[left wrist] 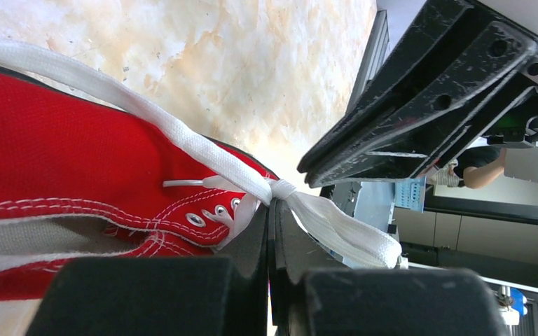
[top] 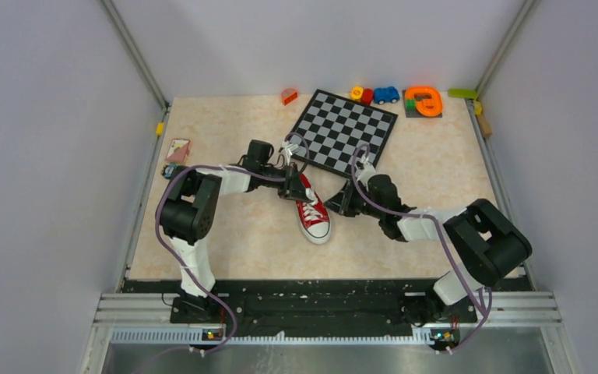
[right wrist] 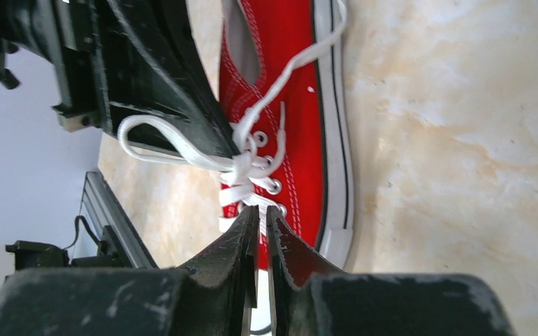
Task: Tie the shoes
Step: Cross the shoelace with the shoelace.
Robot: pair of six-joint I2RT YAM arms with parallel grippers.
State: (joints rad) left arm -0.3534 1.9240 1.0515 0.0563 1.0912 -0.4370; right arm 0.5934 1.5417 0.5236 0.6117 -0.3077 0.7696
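The red sneaker [top: 314, 216] lies mid-table with its white toe toward the near edge; it also shows in the left wrist view [left wrist: 77, 154] and the right wrist view [right wrist: 301, 105]. My left gripper [top: 294, 187] is at the shoe's lace-up area, its jaws shut [left wrist: 273, 206] on the white lace at a small knot [left wrist: 284, 189]. A lace loop [left wrist: 343, 227] trails off to one side of the knot. My right gripper [top: 341, 206] is on the shoe's other side, its jaws [right wrist: 260, 210] closed to a thin slit just over the crossed laces, with nothing clearly held.
A black-and-white checkerboard [top: 346, 128] lies just behind the shoe. Small toys line the back edge: an orange block [top: 289, 96], toy cars [top: 374, 94] and an orange ring piece [top: 424, 101]. A card [top: 177, 148] lies at the left edge.
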